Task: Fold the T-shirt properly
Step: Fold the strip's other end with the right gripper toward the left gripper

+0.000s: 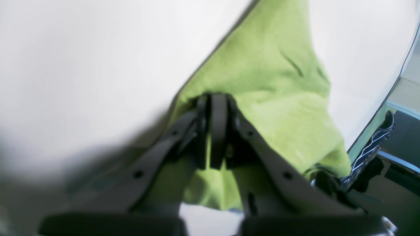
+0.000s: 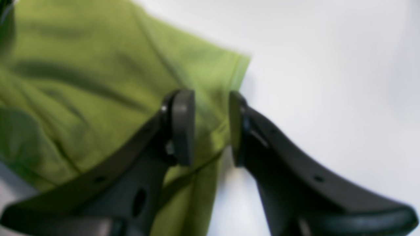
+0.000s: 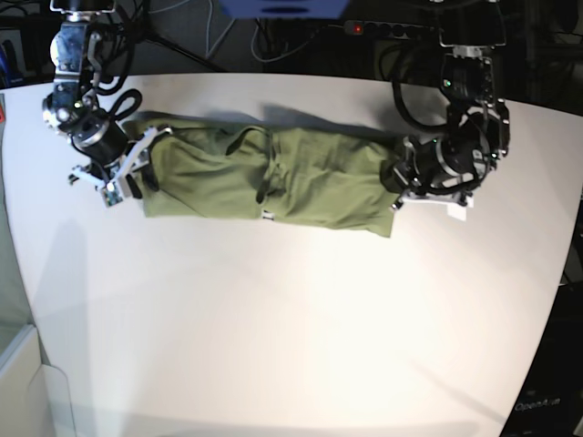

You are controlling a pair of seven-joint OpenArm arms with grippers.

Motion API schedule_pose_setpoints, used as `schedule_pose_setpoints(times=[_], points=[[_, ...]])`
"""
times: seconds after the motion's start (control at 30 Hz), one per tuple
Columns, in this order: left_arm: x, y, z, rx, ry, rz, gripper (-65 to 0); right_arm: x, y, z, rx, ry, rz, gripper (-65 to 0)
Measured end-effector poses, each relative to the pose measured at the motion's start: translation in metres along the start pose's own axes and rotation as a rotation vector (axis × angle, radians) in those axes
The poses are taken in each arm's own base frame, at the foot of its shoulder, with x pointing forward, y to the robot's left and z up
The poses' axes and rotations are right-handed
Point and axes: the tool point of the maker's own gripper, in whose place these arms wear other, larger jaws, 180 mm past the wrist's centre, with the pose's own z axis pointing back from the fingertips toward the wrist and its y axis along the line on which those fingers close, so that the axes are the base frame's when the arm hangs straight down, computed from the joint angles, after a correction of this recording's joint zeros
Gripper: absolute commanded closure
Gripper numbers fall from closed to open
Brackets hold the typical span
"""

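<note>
The olive-green T-shirt (image 3: 310,182) lies as a long, wrinkled band across the far half of the white table (image 3: 273,319). A small white tag (image 3: 266,215) shows at its near edge. My left gripper (image 3: 397,186) is at the band's right end. In the left wrist view the left gripper (image 1: 215,101) is shut, and the T-shirt (image 1: 269,72) is pinched and tented at its tips. My right gripper (image 3: 135,178) is at the band's left end. In the right wrist view the right gripper (image 2: 210,108) is open, straddling the hemmed edge of the T-shirt (image 2: 82,82).
The table's curved right edge (image 1: 393,88) runs well clear of the left gripper, with dark gear beyond it. Cables and a power strip (image 3: 383,27) lie behind the table's far edge. A white ledge (image 3: 23,382) sits at the lower left.
</note>
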Motion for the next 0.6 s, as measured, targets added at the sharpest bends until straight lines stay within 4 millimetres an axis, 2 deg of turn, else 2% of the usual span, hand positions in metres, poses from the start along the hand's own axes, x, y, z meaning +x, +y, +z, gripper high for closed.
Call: schedule_pose_setpoints(times=[0.13, 0.23, 0.4, 0.5, 0.6], points=[[-0.004, -0.002, -0.003, 0.006, -0.014, -0.036, -1.6, 0.032, 0.004, 0.017, -0.009, -0.082, 0.061, -23.6], [-0.004, 0.000, -0.003, 0.003, -0.029, -0.036, -1.6, 0.043, 0.004, 0.028, -0.034, -0.124, 0.053, -28.0], [-0.004, 0.001, -0.003, -0.001, -0.034, -0.032, -1.6, 0.031, 0.003, 0.030, -0.085, -0.119, -0.061, -44.7], [-0.005, 0.002, -0.002, -0.005, -0.037, -0.030, -1.6, 0.011, 0.006, 0.026, -0.085, -0.029, -0.100, -54.1], [-0.006, 0.004, -0.002, -0.002, -0.038, -0.028, -1.6, 0.002, 0.006, 0.025, -0.092, 0.025, -0.118, -60.4]])
